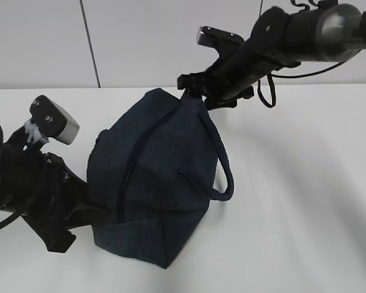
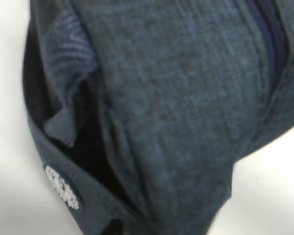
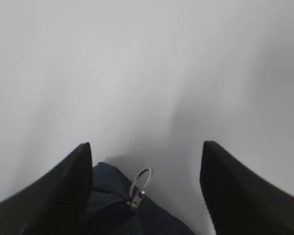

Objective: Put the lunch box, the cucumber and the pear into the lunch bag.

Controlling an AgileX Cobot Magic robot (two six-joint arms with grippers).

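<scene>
The dark navy lunch bag [image 1: 158, 177] stands on the white table with its zipper line closed. The lunch box, the cucumber and the pear are out of view. My left gripper [image 1: 90, 215] is pressed into the bag's near left end. In the left wrist view the bag's fabric [image 2: 176, 112] fills the picture, its folds bunch toward the bottom middle, and the fingers are hidden. My right gripper [image 1: 192, 90] is open at the bag's far top end. In the right wrist view [image 3: 146, 196] the metal ring pull [image 3: 140, 186] stands between its two fingers, touching neither.
A loop handle [image 1: 224, 171] hangs down the bag's right side. A white logo patch [image 2: 62, 188] sits on the bag's lower left. A pale wall [image 1: 171, 36] rises behind the table.
</scene>
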